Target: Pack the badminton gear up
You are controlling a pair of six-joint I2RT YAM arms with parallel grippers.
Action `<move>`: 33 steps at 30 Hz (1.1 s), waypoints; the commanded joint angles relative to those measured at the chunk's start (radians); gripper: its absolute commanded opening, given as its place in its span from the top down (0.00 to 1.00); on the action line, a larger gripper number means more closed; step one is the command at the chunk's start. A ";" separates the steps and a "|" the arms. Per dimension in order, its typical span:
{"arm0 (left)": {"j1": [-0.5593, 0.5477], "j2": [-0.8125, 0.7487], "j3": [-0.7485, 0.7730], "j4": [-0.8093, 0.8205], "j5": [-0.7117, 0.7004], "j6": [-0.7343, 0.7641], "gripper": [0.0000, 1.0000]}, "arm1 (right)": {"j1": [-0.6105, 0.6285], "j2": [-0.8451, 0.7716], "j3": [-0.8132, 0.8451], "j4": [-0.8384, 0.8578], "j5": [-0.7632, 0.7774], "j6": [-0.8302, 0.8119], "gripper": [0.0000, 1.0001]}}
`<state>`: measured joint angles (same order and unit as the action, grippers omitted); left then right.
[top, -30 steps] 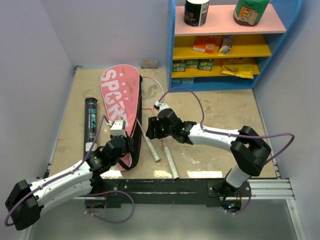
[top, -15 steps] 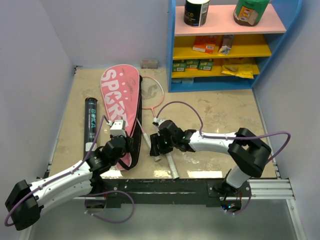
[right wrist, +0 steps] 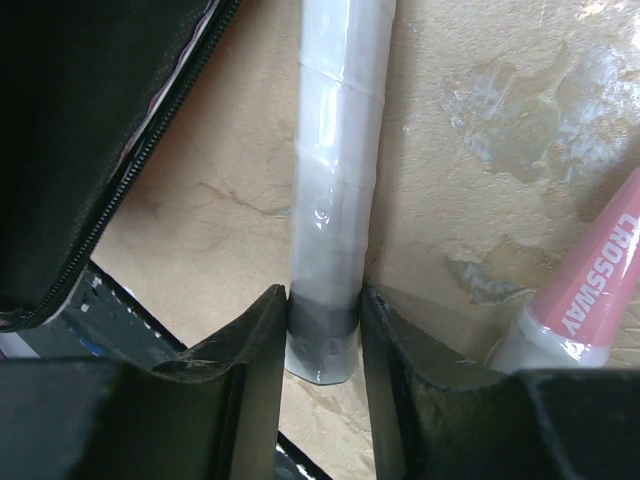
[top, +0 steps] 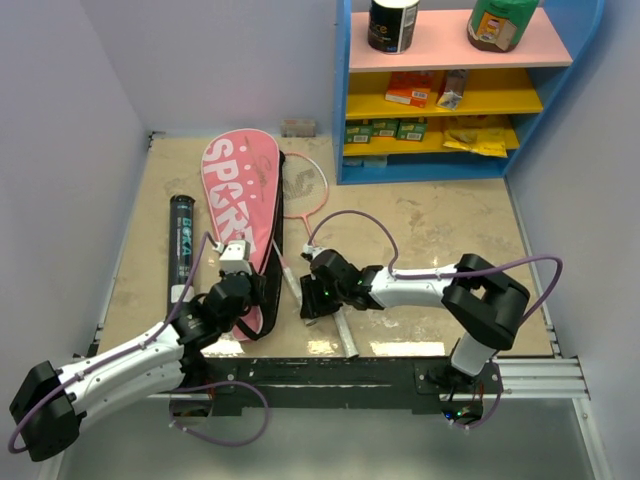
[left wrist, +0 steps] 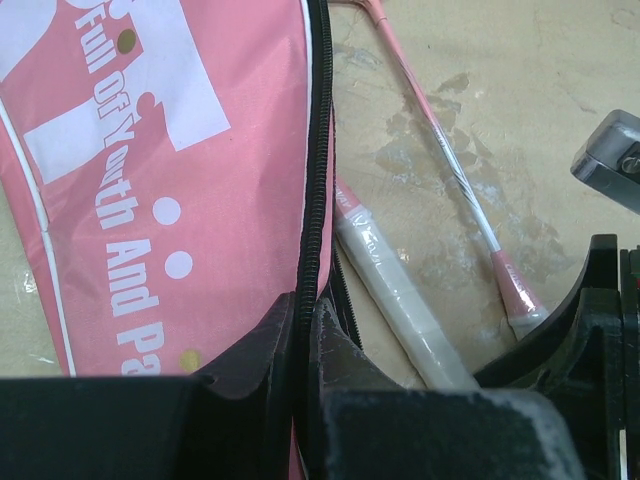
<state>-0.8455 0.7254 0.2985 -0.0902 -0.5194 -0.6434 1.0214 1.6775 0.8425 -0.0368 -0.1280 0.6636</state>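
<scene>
The pink "SPORT" bag [top: 238,195] lies at the left, and its pink face fills the left half of the left wrist view [left wrist: 150,150]. My left gripper [top: 258,286] is shut on the bag's black zipper edge [left wrist: 308,250]. My right gripper [top: 310,305] is shut on the butt end of a racket's white handle [right wrist: 335,200], one finger on each side; that handle also shows in the left wrist view [left wrist: 390,290]. A second racket's pink cone [right wrist: 590,290] lies just right of it, and its handle [top: 342,335] reaches toward the near edge. A racket head [top: 305,185] lies beside the bag. The black shuttle tube [top: 181,250] lies left of the bag. No shuttlecocks show.
The blue shelf unit [top: 342,100] with boxes and jars stands at the back right. A metal rail [top: 400,375] runs along the near edge just in front of the handles. The purple wall [top: 60,150] closes the left side. A small block [top: 298,128] sits at the back wall.
My right gripper has slid back toward the near edge along the racket handle to its butt end. The racket head has come out from behind it. The left arm has not moved.
</scene>
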 commanded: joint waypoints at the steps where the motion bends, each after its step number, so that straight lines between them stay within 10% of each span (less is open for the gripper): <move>1: -0.012 -0.015 -0.005 0.075 -0.014 -0.001 1.00 | 0.011 0.019 0.013 -0.018 0.070 0.011 0.70; 10: -0.063 0.003 -0.058 0.161 -0.031 -0.028 1.00 | 0.013 -0.007 0.099 -0.066 0.079 0.008 0.98; 33: -0.237 0.117 -0.056 0.239 -0.152 -0.105 1.00 | 0.065 -0.053 0.159 0.159 -0.064 0.194 1.00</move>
<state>-1.0447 0.8345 0.2283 0.0574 -0.7013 -0.6979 1.0714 1.6424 0.9684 -0.1341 -0.1749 0.7948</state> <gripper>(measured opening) 0.097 0.274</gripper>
